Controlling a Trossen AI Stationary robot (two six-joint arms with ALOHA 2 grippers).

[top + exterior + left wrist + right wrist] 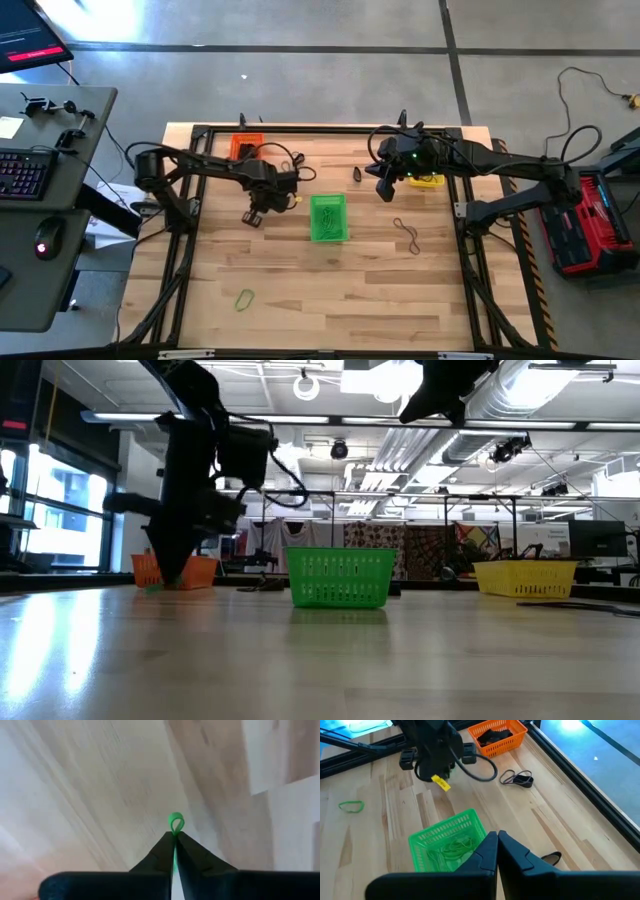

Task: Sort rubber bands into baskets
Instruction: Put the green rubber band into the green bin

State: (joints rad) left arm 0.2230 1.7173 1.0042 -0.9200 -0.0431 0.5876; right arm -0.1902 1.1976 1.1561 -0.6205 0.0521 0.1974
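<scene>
Left wrist view: the left gripper (174,840), low over the pale wooden table (100,795) beside the green plastic basket (328,217), pinches a thin green rubber band (175,822); the right gripper (497,842), closed and empty, hovers near the yellow plastic basket (428,180)

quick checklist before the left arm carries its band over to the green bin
1. Left gripper shut on small green rubber band loop: ok.
2. Green plastic slatted basket upright on the wooden table: ok.
3. Basket already holds green bands, matching colour: ok.
4. Right gripper shut, raised above the basket's far side: cannot tell if clear of the path.
5. Band lifted off the table: cannot tell.
</scene>
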